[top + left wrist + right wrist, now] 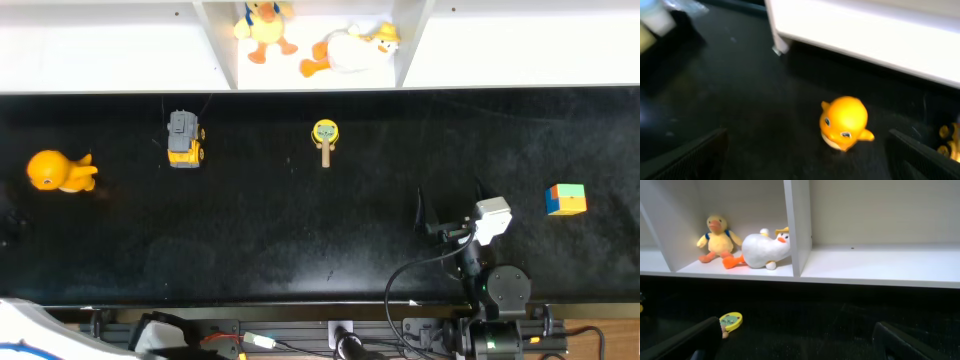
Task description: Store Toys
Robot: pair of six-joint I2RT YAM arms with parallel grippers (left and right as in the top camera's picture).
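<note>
Between the wide-spread fingers of the left gripper (807, 162), which holds nothing, the round glossy orange plastic toy animal (844, 122) sits a little way ahead on the black matted tabletop (740, 100). It is apart from both fingers and near the table's left end. It looks light and hard-shelled, probably hollow. Its smooth domed body would likely squirt out of a pinch taken high up, so the safer hold seems to be low across its widest flanks, clear of the small fin and the snout. Over on the right side, the right gripper (797, 347) is likewise spread open and empty, and the small green-and-yellow disc toy on a wooden handle (731, 322) lies on the mat ahead of it. Farthest off stands the white compartment shelf (797, 230), where one bay already holds a yellow plush duck (716, 237) and a white plush goose (765, 250) side by side.
</note>
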